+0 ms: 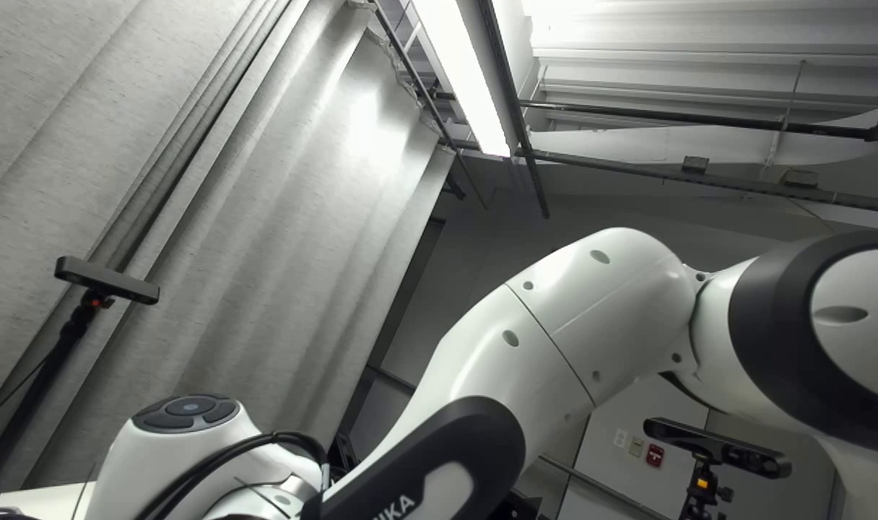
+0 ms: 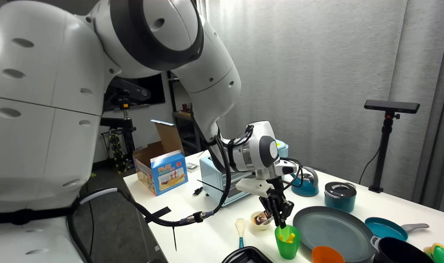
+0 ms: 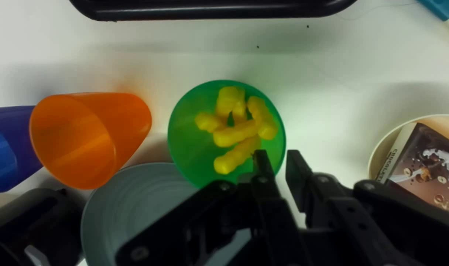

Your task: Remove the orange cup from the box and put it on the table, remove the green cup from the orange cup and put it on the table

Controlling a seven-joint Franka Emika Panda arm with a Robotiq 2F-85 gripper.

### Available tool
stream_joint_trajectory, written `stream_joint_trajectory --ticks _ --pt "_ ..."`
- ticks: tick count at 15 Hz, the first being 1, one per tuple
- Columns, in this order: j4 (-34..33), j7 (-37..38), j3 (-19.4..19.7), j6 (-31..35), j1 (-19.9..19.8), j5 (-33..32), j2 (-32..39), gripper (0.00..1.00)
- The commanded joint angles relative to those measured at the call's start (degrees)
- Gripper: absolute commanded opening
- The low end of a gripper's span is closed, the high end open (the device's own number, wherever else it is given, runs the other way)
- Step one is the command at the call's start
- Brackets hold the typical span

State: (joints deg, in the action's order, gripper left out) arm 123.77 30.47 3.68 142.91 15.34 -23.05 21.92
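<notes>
Green cup [image 2: 288, 250] upright on the desk [image 2: 200, 241], yellow pieces [image 3: 233, 133] inside. Orange cup [image 3: 89, 138] near it, apart, looks upright too. Box [image 2: 168, 174] well apart. Both placements seem done; my guess is only a clean retreat remains.

Gripper [image 3: 277, 154] narrow: fingers slightly parted, the green cup's rim appearing to run between them, one finger over the inside, one outside. Contact with the wall: cannot tell.

Main worry is thin clearance. A slanted withdrawal could snag the rim, tip the cup and scatter the pieces. Rising with the wall pinched would carry cup and contents along. Sideways drift might shove it against the plate [image 3: 124, 221] close by, or into the orange cup, which could then knock the blue cup [image 3: 10, 147].
</notes>
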Motion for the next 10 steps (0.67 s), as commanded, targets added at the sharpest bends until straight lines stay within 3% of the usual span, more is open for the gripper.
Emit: stream_joint_trajectory --ticks 1,7,8,10 --pt "0.07 0.85 0.38 0.89 -0.09 0.17 -0.19 0.52" --pt "0.42 1.15 0.58 0.58 -0.13 0.13 -0.77 0.95" --pt "0.44 1.02 0.56 0.08 -0.18 0.28 -1.02 1.00" --pt "0.78 1.04 0.80 -0.44 -0.09 -0.18 -1.85 1.00"
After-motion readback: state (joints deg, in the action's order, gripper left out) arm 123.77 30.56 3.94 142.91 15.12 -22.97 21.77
